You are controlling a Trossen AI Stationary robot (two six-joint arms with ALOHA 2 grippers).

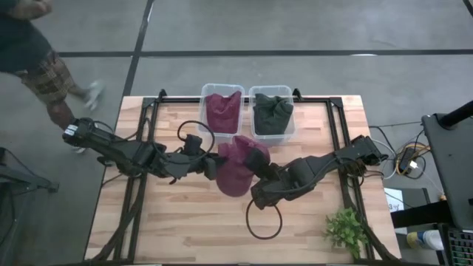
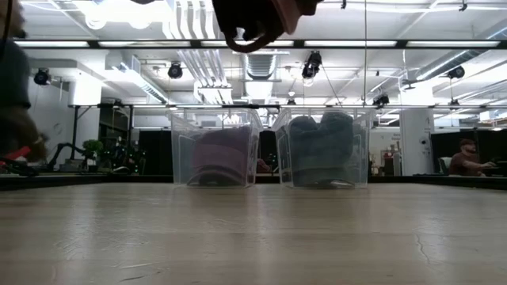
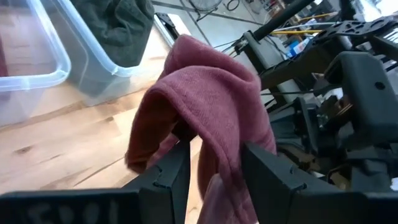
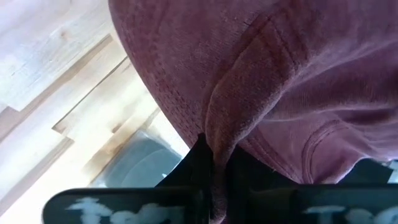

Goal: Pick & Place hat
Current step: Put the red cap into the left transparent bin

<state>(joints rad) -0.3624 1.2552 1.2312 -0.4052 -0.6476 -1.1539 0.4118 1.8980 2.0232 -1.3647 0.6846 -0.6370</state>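
A maroon hat point(image 1: 238, 164) hangs in the air over the table's middle, between my two grippers. My left gripper point(image 1: 214, 165) comes at it from the table's left, and hat cloth point(image 3: 217, 168) runs between its two fingers. My right gripper point(image 1: 259, 176) comes from the right and is shut on the hat's cloth point(image 4: 261, 81). In the low view only the hat's underside and a gripper point(image 2: 261, 20) show, at the top edge, well above the table. My left gripper has the hat's edge between its fingers, coming nearly level from the table's left. One fingertip point(image 3: 181, 146) reaches under a fold of the hat; the other finger point(image 3: 264, 174) lies outside it. The hat hangs clear of the table. My right gripper pinches a raised fold of the hat's cloth point(image 4: 214, 140) between its shut fingers, slanting down from the table's right. The cloth bunches into a ridge at the fingertips. The hat is lifted clear of the wood.
Two clear bins stand at the table's far edge: one point(image 1: 222, 111) holds maroon hats, the other point(image 1: 272, 114) dark green ones. A black cable loop point(image 1: 264, 219) is part of my right arm, and a small green plant point(image 1: 346, 229) stands at the front right. A person point(image 1: 37, 66) stands beyond the far left corner.
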